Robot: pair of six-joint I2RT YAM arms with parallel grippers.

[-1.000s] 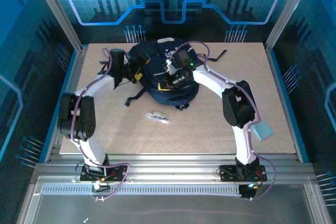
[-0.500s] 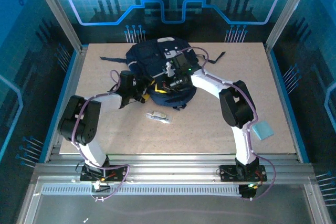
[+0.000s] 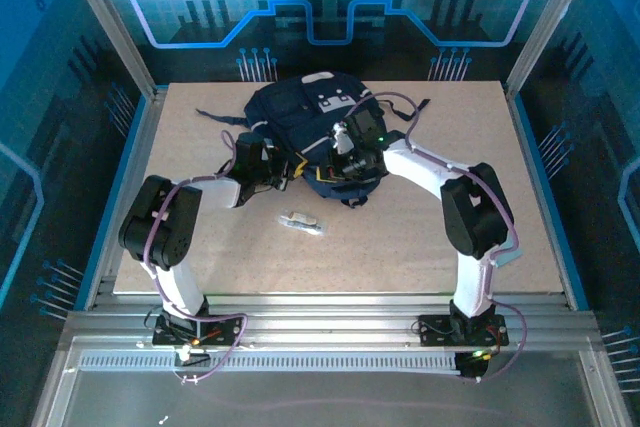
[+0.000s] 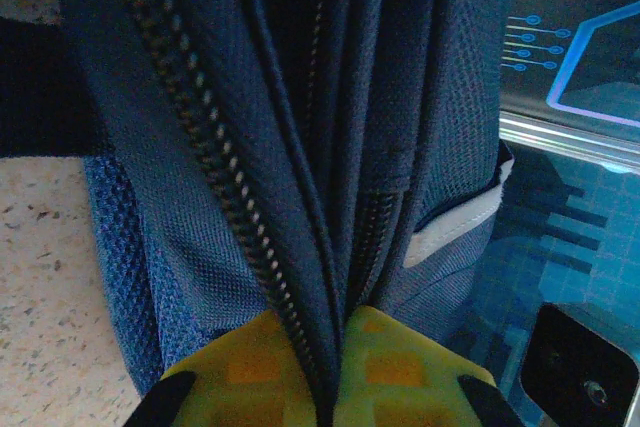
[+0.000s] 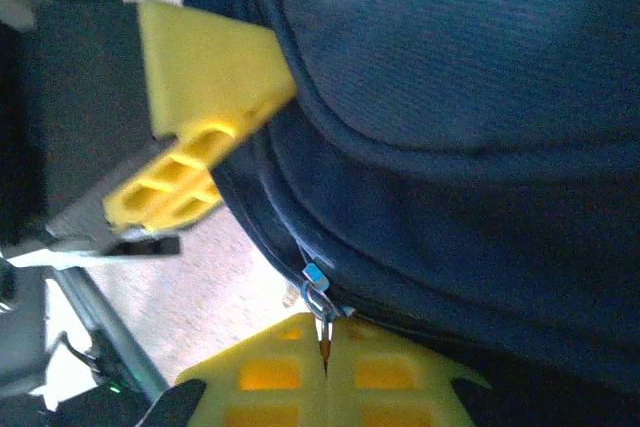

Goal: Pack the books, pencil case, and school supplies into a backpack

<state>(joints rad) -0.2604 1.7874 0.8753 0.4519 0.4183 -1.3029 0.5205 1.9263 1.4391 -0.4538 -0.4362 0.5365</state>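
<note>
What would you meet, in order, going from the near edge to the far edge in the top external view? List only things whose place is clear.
arm bases → school supplies, a small pale oblong on the table → backpack

Left hand (image 4: 318, 387) swung in, clamped backpack (image 3: 300, 112) edge; right hand (image 5: 325, 372) drifted right.

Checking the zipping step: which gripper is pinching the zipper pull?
The right gripper: the small metal zipper pull is pinched in it. The left gripper only clamps the backpack by its fabric seam.
</note>
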